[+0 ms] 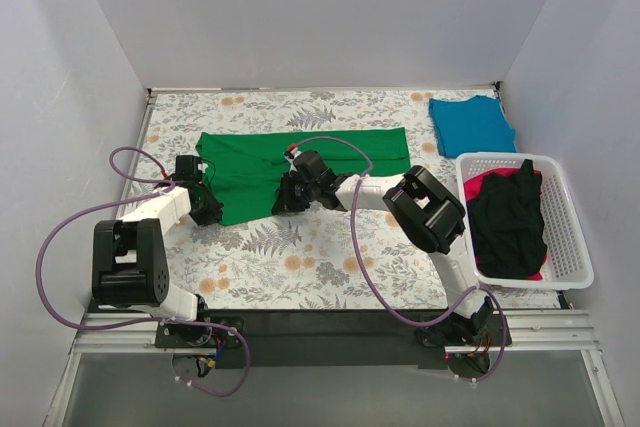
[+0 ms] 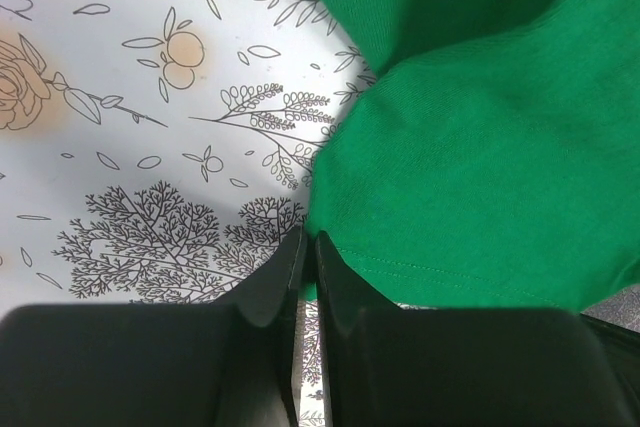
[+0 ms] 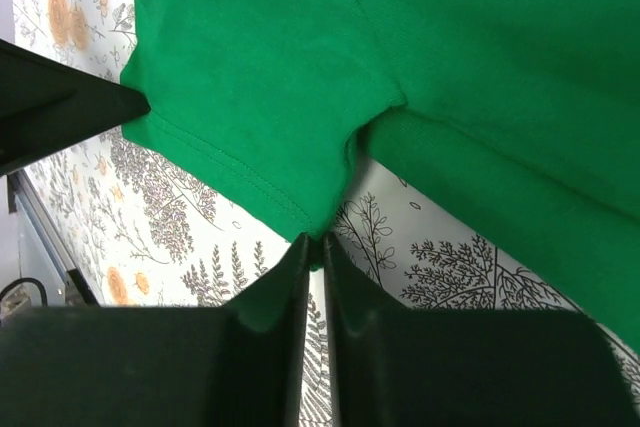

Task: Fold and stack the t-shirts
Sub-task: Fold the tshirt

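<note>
A bright green t-shirt [image 1: 300, 157] lies spread across the middle of the floral table. My left gripper [image 1: 205, 209] is shut on its near left corner; the left wrist view shows the hem [image 2: 440, 177] pinched between my fingertips [image 2: 309, 247]. My right gripper [image 1: 285, 202] is shut on the near hem further right; the right wrist view shows the green cloth [image 3: 250, 77] caught between the tips [image 3: 316, 247]. A teal-blue t-shirt [image 1: 470, 125] lies folded at the back right. Black [image 1: 508, 217] and red-pink [image 1: 485, 185] shirts lie in the basket.
A white slotted plastic basket [image 1: 570, 247] stands at the right edge of the table. White walls close in the back and both sides. The floral cloth [image 1: 300, 257] covers the near part of the table. Purple cables loop from both arms.
</note>
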Robot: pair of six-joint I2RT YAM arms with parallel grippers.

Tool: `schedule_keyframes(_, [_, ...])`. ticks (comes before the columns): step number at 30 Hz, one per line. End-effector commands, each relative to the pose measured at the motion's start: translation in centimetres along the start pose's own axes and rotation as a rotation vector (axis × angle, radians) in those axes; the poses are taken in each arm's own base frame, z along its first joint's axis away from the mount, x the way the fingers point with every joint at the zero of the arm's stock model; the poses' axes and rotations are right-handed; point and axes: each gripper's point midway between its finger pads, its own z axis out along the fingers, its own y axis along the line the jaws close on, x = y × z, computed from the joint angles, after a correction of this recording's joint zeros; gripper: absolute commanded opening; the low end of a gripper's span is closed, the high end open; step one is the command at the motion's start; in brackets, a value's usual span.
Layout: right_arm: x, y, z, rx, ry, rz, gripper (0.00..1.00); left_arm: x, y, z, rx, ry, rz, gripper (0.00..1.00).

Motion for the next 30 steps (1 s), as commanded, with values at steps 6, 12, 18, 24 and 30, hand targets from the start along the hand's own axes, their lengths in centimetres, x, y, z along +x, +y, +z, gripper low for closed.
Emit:
schedule_keyframes(6, [0.0, -1.1, 0.3, 0.063, 0.008, -0.062, 0.01, -1.8, -1.4, -1.8, 0.017, -0.029, -0.001, 0.0])
schedule_keyframes(12, [-3.7, 0.3, -0.9, 0.063, -0.063, -0.135, 0.01, -5.4, -4.0, -4.1, 0.072, -0.107, -0.022, 0.0])
schedule_keyframes(18, [-8.2, 0.5, -1.1, 0.025, -0.123, -0.142, 0.01, -8.8, -6.8, -4.3, 0.119, -0.156, -0.041, 0.0])
schedule_keyframes(24, [-12.6, -0.1, -0.9, -0.025, -0.172, -0.138, 0.01, -12.6, -10.3, -3.3, 0.185, -0.205, -0.044, 0.0])
schedule_keyframes(30, [-15.6, -1.8, -0.4, -0.03, -0.215, -0.125, 0.01, -16.5, -14.0, -2.3, 0.266, -0.27, -0.017, 0.0])
